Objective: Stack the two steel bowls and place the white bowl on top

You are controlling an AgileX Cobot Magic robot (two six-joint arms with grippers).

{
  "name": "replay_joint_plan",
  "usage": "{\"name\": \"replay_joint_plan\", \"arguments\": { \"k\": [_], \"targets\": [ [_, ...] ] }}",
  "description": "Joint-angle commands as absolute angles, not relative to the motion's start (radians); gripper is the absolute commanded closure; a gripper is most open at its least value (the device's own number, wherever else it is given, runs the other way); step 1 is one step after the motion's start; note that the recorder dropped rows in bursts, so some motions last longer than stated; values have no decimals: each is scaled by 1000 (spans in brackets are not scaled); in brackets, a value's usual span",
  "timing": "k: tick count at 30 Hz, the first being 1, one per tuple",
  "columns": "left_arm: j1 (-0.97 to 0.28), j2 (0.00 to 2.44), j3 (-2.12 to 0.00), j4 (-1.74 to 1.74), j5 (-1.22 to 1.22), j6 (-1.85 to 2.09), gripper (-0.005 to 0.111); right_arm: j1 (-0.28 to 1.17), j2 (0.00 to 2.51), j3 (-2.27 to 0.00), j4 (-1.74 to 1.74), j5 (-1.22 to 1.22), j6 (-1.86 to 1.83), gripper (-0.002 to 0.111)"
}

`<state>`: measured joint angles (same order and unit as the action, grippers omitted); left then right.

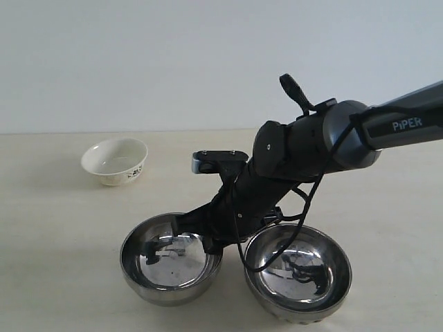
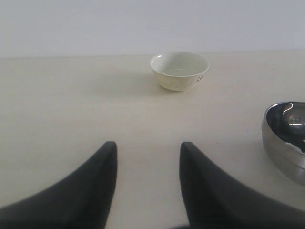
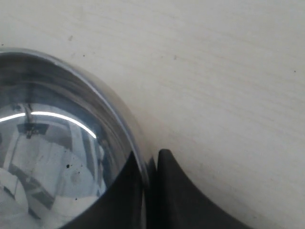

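Two steel bowls stand side by side near the front of the table, the left steel bowl (image 1: 169, 266) and the right steel bowl (image 1: 297, 273). My right gripper (image 1: 211, 238) reaches across to the left one's right rim. In the right wrist view the right gripper (image 3: 151, 160) is shut on that rim of the steel bowl (image 3: 52, 143), one finger inside and one outside. The white bowl (image 1: 115, 160) sits alone at the back left. My left gripper (image 2: 147, 148) is open and holds nothing, well above the table, with the white bowl (image 2: 179, 70) ahead and a steel bowl (image 2: 288, 138) off to one side.
The beige table (image 1: 55, 228) carries only the three bowls. The right arm (image 1: 311, 142) slants down over the gap between the steel bowls. The left arm does not show in the exterior view.
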<state>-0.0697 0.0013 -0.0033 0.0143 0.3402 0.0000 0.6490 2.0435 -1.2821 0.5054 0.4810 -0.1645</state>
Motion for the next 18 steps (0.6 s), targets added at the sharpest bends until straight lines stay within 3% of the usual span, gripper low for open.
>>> {"name": "replay_joint_plan", "arguments": {
  "k": [1, 8, 15, 18],
  "targets": [
    [-66, 0, 0, 17, 339, -12, 66, 648, 2056, -1280, 485, 484, -164, 108],
    [-66, 0, 0, 17, 339, -12, 66, 648, 2056, -1280, 485, 467, -164, 107],
    [-66, 0, 0, 17, 339, -12, 66, 648, 2056, -1280, 485, 475, -162, 73],
    [-66, 0, 0, 17, 339, -12, 66, 648, 2056, -1280, 485, 475, -162, 72]
  ]
}}
